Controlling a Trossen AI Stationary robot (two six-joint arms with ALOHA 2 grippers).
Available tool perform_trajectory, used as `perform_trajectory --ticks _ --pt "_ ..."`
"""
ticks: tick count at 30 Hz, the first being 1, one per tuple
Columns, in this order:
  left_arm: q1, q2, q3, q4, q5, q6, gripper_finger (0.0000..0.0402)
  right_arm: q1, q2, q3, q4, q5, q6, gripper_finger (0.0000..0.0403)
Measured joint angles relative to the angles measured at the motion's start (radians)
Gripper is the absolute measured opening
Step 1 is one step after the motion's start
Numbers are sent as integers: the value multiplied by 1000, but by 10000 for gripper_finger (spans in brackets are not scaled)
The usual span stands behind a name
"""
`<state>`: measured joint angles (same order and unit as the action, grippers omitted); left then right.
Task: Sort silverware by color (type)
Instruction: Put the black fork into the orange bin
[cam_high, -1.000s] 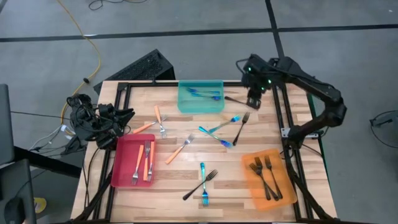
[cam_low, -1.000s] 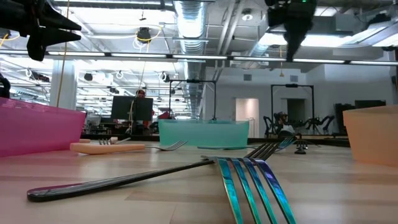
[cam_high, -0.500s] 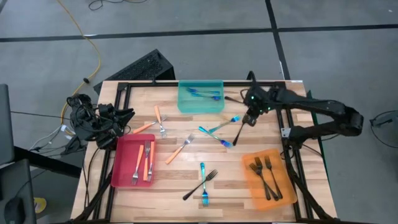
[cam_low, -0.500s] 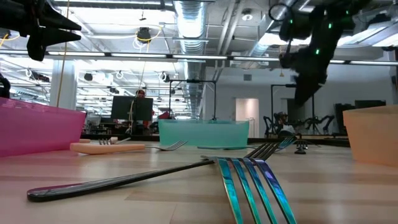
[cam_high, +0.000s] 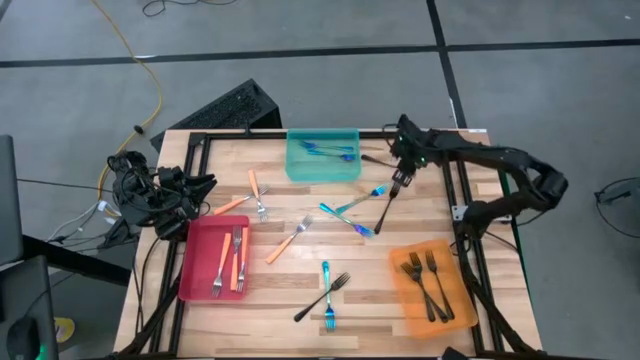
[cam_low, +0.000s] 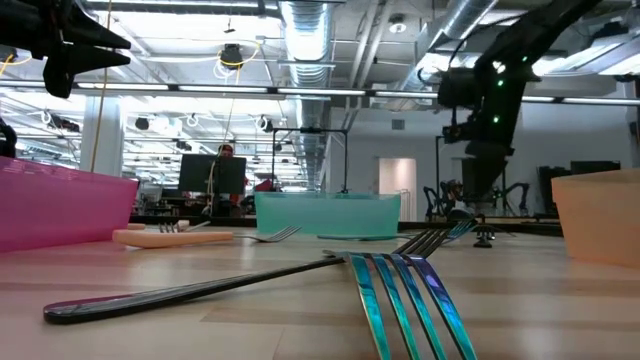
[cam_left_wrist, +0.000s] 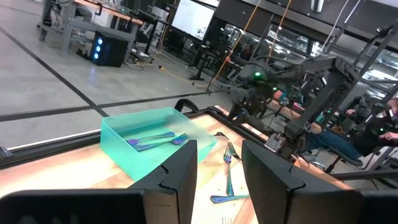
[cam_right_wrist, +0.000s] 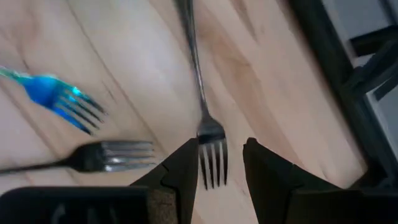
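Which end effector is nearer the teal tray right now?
Right. The right end effector hovers just beside the teal tray, over a dark fork; the left end effector waits at the table's far left edge.

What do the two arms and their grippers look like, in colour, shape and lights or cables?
Both arms are dark, almost black, built of jointed tube-like segments. The right arm shows small green lights near its wrist. The right gripper has two flat dark fingers with squared tips. The left gripper looks the same. The left arm has a bundle of black cables beside its base.
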<state>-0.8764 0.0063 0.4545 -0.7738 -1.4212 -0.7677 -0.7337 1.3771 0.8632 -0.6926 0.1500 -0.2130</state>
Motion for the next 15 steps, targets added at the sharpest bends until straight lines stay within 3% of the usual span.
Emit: perform_trajectory --ticks 4,15 --pt "0 0 0 0 0 0 112 -23 89 2 -4 -85 -61 155" --pt "0 0 0 0 0 0 112 -35 231 50 5 -24 -104 232"
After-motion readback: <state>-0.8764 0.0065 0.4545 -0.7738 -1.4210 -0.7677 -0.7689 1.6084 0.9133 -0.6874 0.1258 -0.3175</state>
